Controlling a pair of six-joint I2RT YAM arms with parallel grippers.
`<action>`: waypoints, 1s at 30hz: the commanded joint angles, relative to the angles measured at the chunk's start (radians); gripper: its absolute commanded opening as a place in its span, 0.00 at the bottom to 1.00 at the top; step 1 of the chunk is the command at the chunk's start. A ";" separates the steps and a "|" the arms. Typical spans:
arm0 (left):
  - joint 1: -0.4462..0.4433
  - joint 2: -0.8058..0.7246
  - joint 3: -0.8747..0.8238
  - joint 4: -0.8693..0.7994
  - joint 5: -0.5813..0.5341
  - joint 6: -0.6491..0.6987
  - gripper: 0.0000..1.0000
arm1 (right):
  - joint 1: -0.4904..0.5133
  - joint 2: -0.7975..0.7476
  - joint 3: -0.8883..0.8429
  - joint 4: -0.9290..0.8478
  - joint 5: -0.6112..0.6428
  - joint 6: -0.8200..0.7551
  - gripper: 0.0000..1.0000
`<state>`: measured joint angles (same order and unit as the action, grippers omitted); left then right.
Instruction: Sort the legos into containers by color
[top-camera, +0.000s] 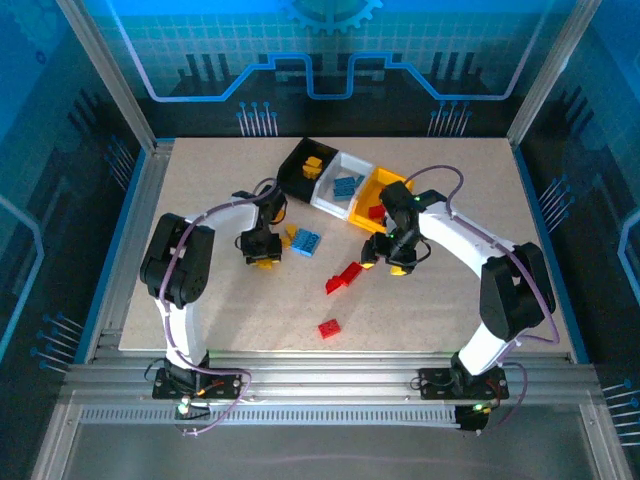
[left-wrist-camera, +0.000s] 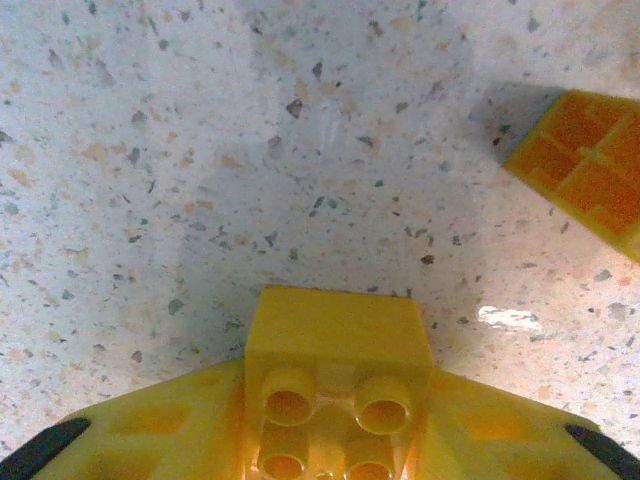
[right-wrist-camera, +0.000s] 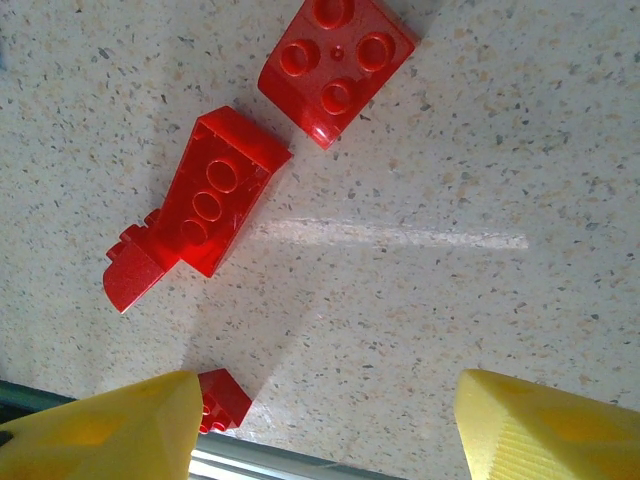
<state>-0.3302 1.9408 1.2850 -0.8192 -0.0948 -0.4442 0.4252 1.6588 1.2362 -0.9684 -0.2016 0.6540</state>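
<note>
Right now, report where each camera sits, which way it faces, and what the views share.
Top external: above and behind the bases, looking down on the table and containers; left arm and right arm whole.
Left wrist: on the left wrist, facing down at the tabletop; left fingers clamp a yellow brick.
Right wrist: on the right wrist, facing down; right fingers apart, red bricks beyond.
Shared: top and right wrist both show those red bricks; top and left wrist, the yellow brick.

On my left wrist, the yellow brick (left-wrist-camera: 338, 380) is cut off at the bottom edge and an orange brick (left-wrist-camera: 590, 165) at the right. On my right, one finger (right-wrist-camera: 110, 430) hides part of a small red brick (right-wrist-camera: 225, 400); the square red brick (right-wrist-camera: 338, 62) is clipped on top.
</note>
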 joint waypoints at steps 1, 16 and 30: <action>-0.004 0.037 0.022 -0.016 -0.005 0.017 0.39 | 0.006 0.006 0.006 -0.015 0.004 0.003 0.69; 0.032 -0.046 0.094 -0.006 0.064 0.008 0.34 | 0.011 0.046 0.043 -0.012 -0.006 0.003 0.69; 0.135 0.117 0.576 0.184 0.460 -0.185 0.33 | -0.023 0.032 0.028 -0.003 -0.001 0.003 0.69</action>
<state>-0.2070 1.9709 1.7679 -0.7212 0.2272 -0.5323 0.4202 1.6932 1.2530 -0.9638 -0.2020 0.6540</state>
